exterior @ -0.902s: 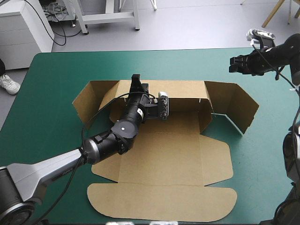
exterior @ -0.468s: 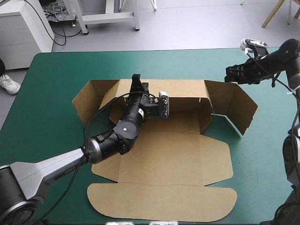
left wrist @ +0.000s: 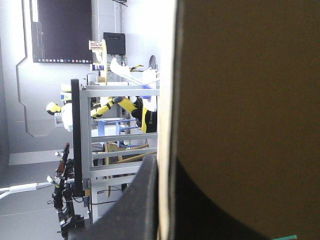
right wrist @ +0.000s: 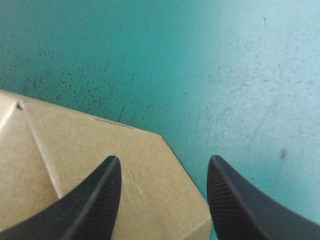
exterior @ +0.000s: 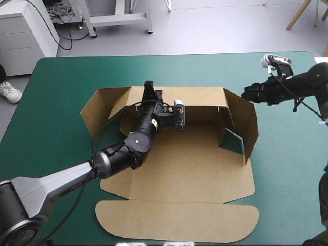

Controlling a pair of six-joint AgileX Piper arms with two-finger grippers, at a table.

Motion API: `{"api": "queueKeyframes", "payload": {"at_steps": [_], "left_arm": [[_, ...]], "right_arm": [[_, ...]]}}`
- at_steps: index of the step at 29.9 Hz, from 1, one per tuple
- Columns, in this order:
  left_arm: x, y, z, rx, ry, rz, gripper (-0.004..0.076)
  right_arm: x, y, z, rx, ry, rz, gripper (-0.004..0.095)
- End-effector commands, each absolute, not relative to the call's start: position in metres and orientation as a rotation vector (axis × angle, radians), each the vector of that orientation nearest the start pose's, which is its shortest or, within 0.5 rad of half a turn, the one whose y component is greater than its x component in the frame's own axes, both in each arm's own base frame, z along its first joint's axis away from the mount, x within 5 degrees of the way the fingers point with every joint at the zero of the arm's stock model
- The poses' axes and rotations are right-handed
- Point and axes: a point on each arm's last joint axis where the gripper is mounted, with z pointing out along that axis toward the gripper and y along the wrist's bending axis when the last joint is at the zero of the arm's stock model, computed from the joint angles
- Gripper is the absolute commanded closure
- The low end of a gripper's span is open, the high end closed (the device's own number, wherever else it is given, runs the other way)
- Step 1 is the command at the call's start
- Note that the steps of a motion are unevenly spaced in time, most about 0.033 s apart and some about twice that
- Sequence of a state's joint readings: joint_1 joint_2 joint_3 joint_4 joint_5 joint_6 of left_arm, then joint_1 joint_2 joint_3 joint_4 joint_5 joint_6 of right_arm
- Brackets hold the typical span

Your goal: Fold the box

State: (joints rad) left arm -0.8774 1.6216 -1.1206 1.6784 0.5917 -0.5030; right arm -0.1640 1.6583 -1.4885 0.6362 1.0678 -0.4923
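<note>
The brown box (exterior: 189, 174) lies open on the teal-green cover, its back wall (exterior: 202, 97) raised and its rounded lid (exterior: 177, 221) flat toward the front edge. My left gripper (exterior: 149, 90) sits on top of the back wall, shut on the box. In the left wrist view the board (left wrist: 245, 100) fills the space beside one black finger, with my left gripper (left wrist: 165, 195) pinching its edge. My right gripper (exterior: 247, 94) is open at the top of the right end flap (exterior: 250, 125), which leans inward. The right wrist view shows the right gripper (right wrist: 165, 170) over the flap's corner (right wrist: 75, 145).
The left end flap (exterior: 96, 110) stands splayed outward near the table's left side. Bare teal-green cover (exterior: 289, 169) lies to the right of the box and behind it (exterior: 169, 69). The left arm stretches across the box's floor from the front left.
My right gripper has come in toward the box's right end. The right end flap, splayed outward earlier, has swung inward. The left arm has stayed put.
</note>
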Motion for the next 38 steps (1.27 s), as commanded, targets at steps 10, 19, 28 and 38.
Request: {"api": "queueKeyframes", "payload": {"at_steps": [10, 19, 28, 38], "left_arm": [[0.268, -0.243, 0.322, 1.331, 1.274, 0.790, 0.0734], [0.268, -0.243, 0.322, 1.331, 1.274, 0.790, 0.0734], [0.267, -0.243, 0.322, 1.335, 1.270, 0.786, 0.0734], [0.267, -0.245, 0.321, 1.354, 1.259, 0.781, 0.0734]], "right_arm": [[0.287, 0.015, 0.337, -0.334, 2.215, 0.583, 0.0430], [0.265, 0.047, 0.322, -0.592, 2.139, 0.486, 0.0432], [0.259, 0.072, 0.305, -0.737, 2.093, 0.423, 0.0430], [0.263, 0.072, 0.303, -0.722, 2.093, 0.403, 0.0277]]}}
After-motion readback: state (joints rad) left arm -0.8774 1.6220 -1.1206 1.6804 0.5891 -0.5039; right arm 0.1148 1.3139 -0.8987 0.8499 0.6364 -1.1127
